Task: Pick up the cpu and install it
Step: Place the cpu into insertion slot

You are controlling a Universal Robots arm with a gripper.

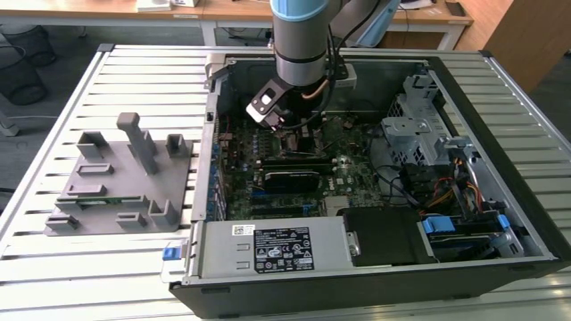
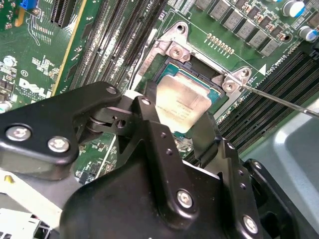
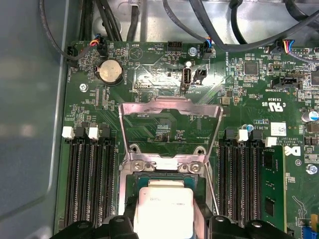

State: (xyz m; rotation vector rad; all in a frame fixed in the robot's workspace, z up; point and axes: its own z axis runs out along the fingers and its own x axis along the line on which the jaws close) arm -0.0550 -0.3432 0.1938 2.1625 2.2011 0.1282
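Second wrist view puts the gripper (image 2: 179, 122) right over the socket. Its black jaws stand on either side of the cpu (image 2: 185, 98), close against its edges, but you cannot tell whether they clamp it or stand just free. The cpu lies silver top up, square within the socket opening.

Just beyond it, in the first wrist view, the metal hold-down frame (image 3: 169, 103) is swung open away from the socket. A thin lever wire (image 3: 213, 191) runs along one side. Black memory slots (image 3: 87, 184) flank the socket on both sides, and a green memory stick (image 3: 273, 189) sits in one of them. Farther along the green motherboard (image 3: 239, 89) you see a round coin battery (image 3: 109, 71).

From the exterior view, the arm (image 1: 303, 40) reaches down into the open computer case (image 1: 357, 294), which lies on the slatted desk (image 1: 152, 73). A grey holder block (image 1: 125, 180) sits on the desk at the exterior view's left, beside the case.
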